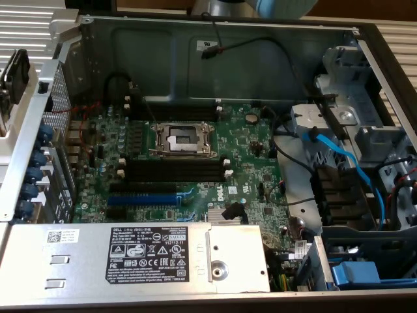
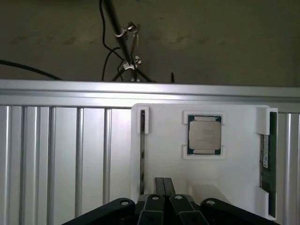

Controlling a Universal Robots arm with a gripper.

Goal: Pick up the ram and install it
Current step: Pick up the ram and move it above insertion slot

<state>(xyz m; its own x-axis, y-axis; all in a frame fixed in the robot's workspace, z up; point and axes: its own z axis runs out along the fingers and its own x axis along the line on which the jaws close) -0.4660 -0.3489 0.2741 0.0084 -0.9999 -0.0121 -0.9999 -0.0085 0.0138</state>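
Gripper (image 2: 164, 183): closed tight, clamped on nothing, facing white tray (image 2: 234, 173)
Ram (image 2: 269, 159): green stick with white label, held in clips at tray's edge, apart from gripper
CPU (image 2: 205, 134): seated mid-tray
Case (image 1: 260, 59): open; motherboard (image 1: 241, 163) inside, black slots (image 1: 172, 171) just beside socket (image 1: 182, 138)

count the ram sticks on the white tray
1 clearly: the ram stands on edge along one side of the white tray. A thin dark strip along the opposite side may be a second.
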